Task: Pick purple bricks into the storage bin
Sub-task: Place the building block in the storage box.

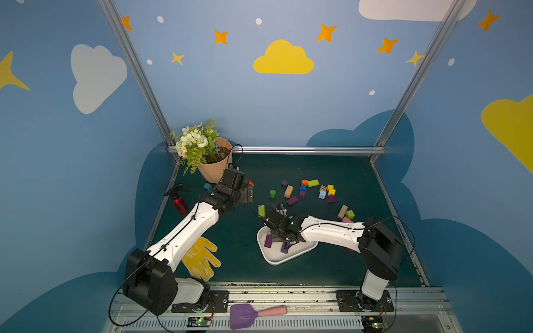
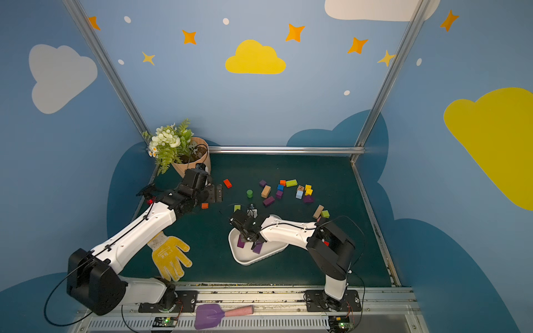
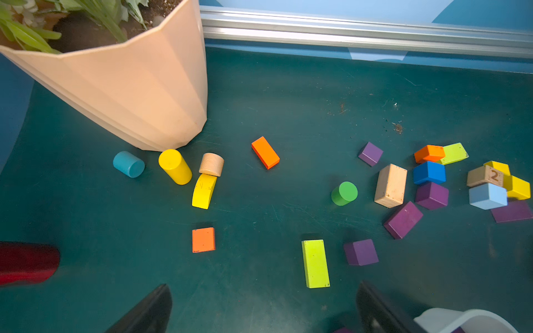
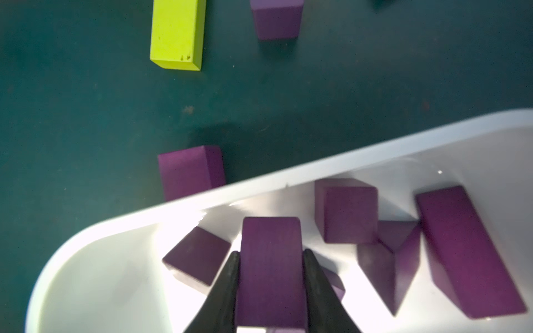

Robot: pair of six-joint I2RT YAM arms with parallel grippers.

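We are at the drop-off step: the right gripper [image 4: 271, 255] has its fingers narrowed onto a purple brick [image 4: 271, 274], pinching its two long sides, and holds it over the storage bin [image 4: 317, 170], which sits on the table [image 1: 331, 271] near the front edge, a little right of the middle. Several other purple bricks [image 4: 346, 213] already lie in the bin around the held one, so we judge the task to be roughly halfway. The next move, as we see it, calls only for parting the fingers so the brick lands inside the rim, then lifting clear without catching the bin's wall. We cannot tell whether the held brick touches the pieces below it. After that another pick is needed. One purple piece [image 4: 190, 171] lies on the table just beside the bin's rim on its far side, and another [image 4: 277, 18] lies near a lime block [image 4: 176, 34]. More of them [image 3: 403, 219] sit among the coloured blocks [image 3: 429, 172] toward the back edge, in the right half. The left gripper [image 3: 259, 311] hovers with its fingers wide and empty near the flowerpot [image 3: 129, 95] at the back left corner, and we judge it well placed to take the back-edge bricks
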